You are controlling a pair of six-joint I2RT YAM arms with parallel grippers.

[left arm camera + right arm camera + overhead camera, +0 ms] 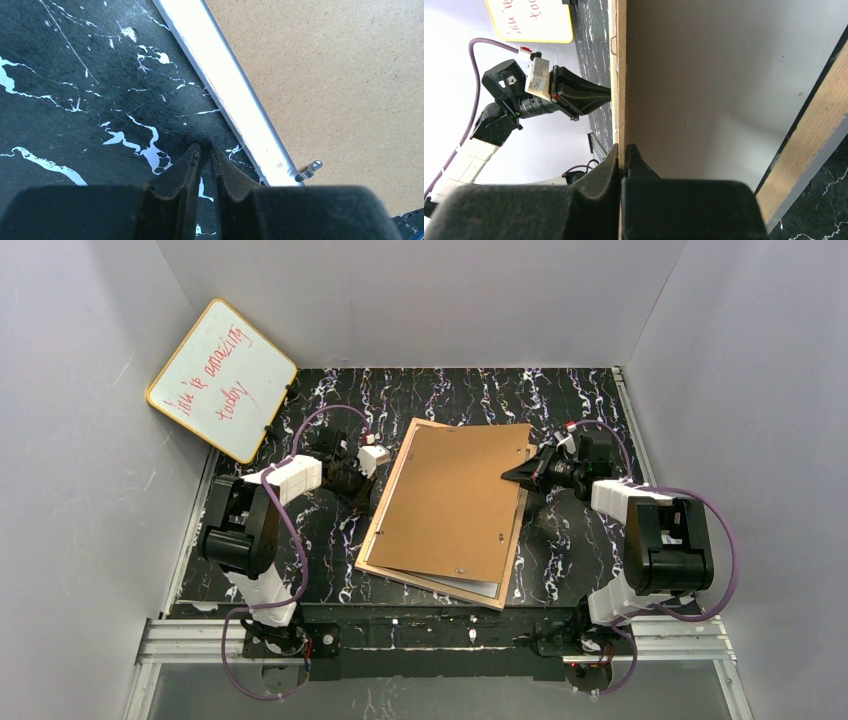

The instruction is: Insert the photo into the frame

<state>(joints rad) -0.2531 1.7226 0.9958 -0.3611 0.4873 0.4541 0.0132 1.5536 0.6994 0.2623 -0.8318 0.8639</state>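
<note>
R tool (623,147) is pinching the right-hand edge of the brown backing board (450,500), jaws clamped flat on it w/ no gap showing. The board is lying over the back of the frame (235,100) in the middle of the top view, twisted a bit off the frame's outline. Frame is lying back-up on the surface (570,400), long axis running from upper centre down to lower centre, leaning left. In the R wrist view a pale sheet is showing inside the wood border, beyond the gripped edge. That's prob. the photo (704,90), white back up and in the recess, tho I can't be sure. L tool (205,146) is sitting low over the surface just beside the frame's left rim, fingers all but together, nothing btwn them. So board and frame are lying to the left of the R tool and to the right of the L one. R arm is the one placed to swing the board square, I'm guessing, w/ L only bracing.
</note>
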